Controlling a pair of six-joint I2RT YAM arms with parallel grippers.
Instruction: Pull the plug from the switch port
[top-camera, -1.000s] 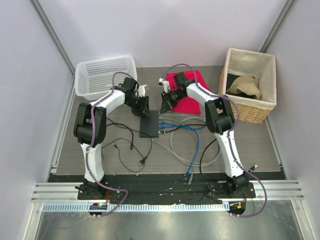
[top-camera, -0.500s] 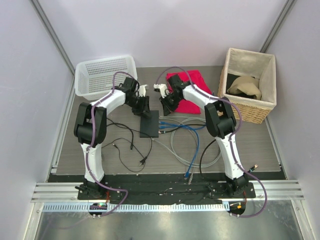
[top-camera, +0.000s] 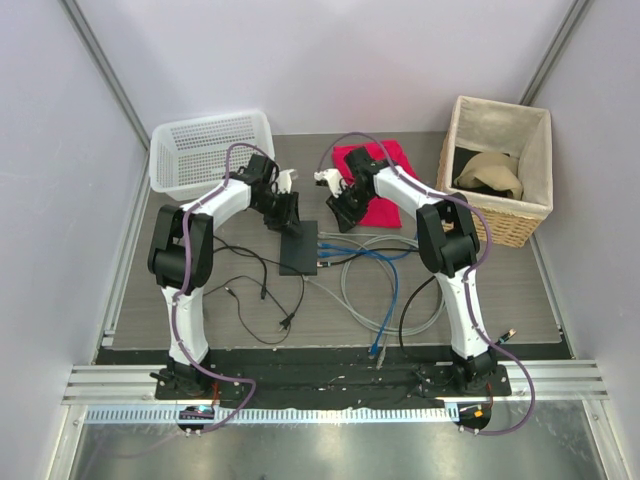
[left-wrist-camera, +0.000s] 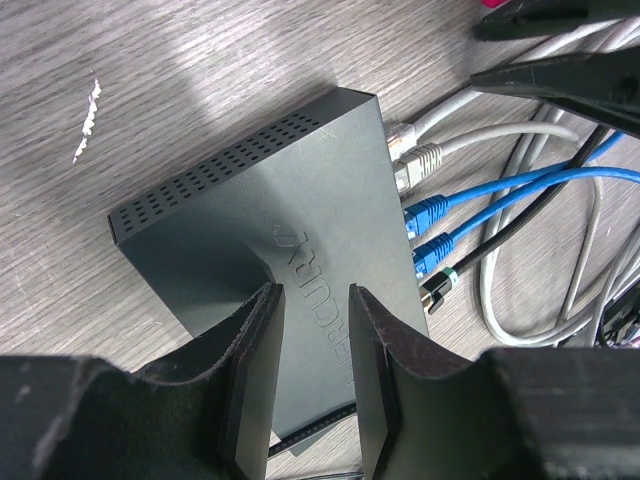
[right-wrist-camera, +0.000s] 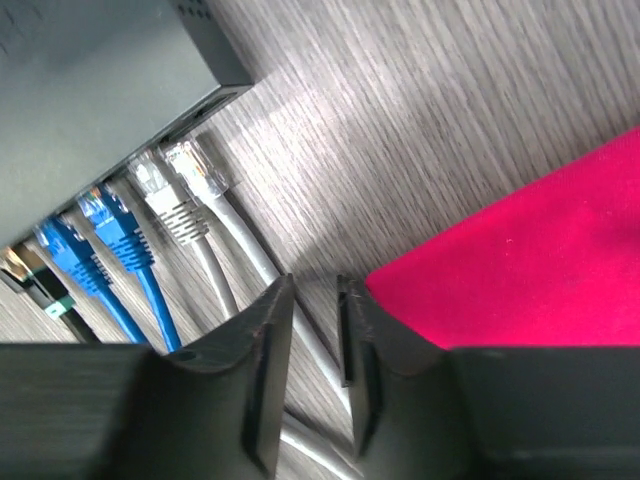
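The switch (top-camera: 298, 250) is a flat black box on the table with its cable sockets facing right. My left gripper (left-wrist-camera: 315, 290) hovers over the switch's (left-wrist-camera: 270, 200) top face, jaws apart, the lettered lid showing in the gap. A clear plug (right-wrist-camera: 200, 168) on a grey cable (right-wrist-camera: 250, 250) lies at the far end of the socket row, its whole head showing just off the switch (right-wrist-camera: 80, 90). My right gripper (right-wrist-camera: 315, 285) stands open over that grey cable, which runs under the gap. Two blue plugs (right-wrist-camera: 100, 225) and a grey-booted one (right-wrist-camera: 165, 205) sit in the sockets.
A red cloth (top-camera: 380, 185) lies right behind my right gripper (top-camera: 340, 215). Loose cable loops (top-camera: 385, 285) spread right of the switch, thin black leads (top-camera: 250, 290) to its left. A white mesh basket (top-camera: 210, 150) stands back left, a wicker basket (top-camera: 500, 170) back right.
The right jaws have parted from shut, and that gripper has shifted slightly right, away from the switch. The left arm has not moved.
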